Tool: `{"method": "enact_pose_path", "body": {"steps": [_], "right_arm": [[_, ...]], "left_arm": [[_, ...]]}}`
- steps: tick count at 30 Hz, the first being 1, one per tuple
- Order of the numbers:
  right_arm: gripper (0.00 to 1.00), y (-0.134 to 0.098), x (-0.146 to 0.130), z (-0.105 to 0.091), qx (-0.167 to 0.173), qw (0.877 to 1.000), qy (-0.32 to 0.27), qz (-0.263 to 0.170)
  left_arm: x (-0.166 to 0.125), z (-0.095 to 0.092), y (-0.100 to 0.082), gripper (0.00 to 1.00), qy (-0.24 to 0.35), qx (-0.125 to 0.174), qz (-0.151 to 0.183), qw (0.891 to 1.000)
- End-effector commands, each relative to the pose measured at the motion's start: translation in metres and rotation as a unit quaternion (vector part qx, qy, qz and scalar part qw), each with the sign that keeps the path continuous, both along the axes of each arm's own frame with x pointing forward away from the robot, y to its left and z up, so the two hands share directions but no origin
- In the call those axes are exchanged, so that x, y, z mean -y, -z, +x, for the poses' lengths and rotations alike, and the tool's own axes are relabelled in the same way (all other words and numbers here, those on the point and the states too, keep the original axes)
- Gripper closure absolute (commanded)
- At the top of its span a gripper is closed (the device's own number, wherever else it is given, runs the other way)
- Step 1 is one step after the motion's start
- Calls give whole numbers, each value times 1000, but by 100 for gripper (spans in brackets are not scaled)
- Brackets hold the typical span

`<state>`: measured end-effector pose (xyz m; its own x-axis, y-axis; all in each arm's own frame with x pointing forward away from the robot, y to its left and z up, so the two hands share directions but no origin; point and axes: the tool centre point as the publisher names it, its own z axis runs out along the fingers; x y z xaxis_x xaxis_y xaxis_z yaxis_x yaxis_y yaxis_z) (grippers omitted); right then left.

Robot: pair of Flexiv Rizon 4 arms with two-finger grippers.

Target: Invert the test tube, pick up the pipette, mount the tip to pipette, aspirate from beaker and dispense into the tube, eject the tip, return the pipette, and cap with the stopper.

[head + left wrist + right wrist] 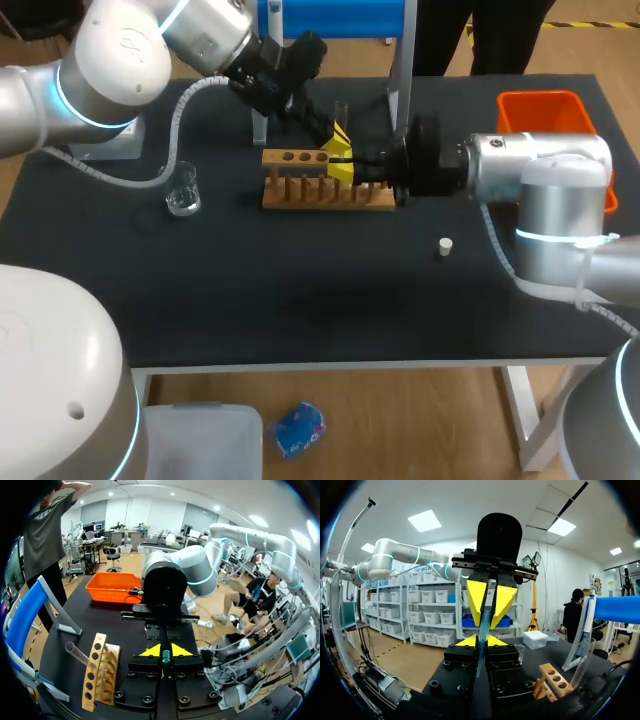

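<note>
the right gripper (pixel 481 640) and left gripper (pixel 486 624) were both clamped, tip to tip, on what seemed the thin blue pipette (pixel 483 631), light, slick and bendable, best pinched mid-shaft, above the wooden rack (pixel 300 190) holding the fragile test tube (pixel 341 112).

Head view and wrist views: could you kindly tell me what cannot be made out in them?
Head view: left gripper and right gripper, meeting over the rack, hide what they hold.
Wrist views: the slim blue item both grip is too thin to identify.
Beaker: its fill is too small to see, head view.
</note>
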<state>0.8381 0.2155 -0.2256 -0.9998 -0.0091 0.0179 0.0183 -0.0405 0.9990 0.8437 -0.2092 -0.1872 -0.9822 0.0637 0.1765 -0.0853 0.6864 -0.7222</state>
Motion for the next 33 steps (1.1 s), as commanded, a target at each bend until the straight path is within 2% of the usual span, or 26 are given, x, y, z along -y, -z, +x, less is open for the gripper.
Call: {"method": "enact_pose_path", "body": {"steps": [1,6,8,18,25,33], "right_arm": [[100,0,0,-5,1,1000,1,1],[100,0,0,-5,1,1000,-3,0],[100,0,0,-5,1,1000,-5,0],[100,2,11,-9,13,1000,-24,-5],[100,10,37,-14,30,999,-40,-7],[100,31,71,-17,34,997,-67,-8]], "left_arm": [[-1,3,-2,100,0,-1,3,1000],[-1,3,-2,100,0,-1,3,1000],[-1,3,-2,0,0,-1,3,1000],[-1,3,-2,0,0,-1,3,1000],[-1,3,-2,0,0,-1,3,1000],[-1,3,-2,0,0,-1,3,1000]]}}
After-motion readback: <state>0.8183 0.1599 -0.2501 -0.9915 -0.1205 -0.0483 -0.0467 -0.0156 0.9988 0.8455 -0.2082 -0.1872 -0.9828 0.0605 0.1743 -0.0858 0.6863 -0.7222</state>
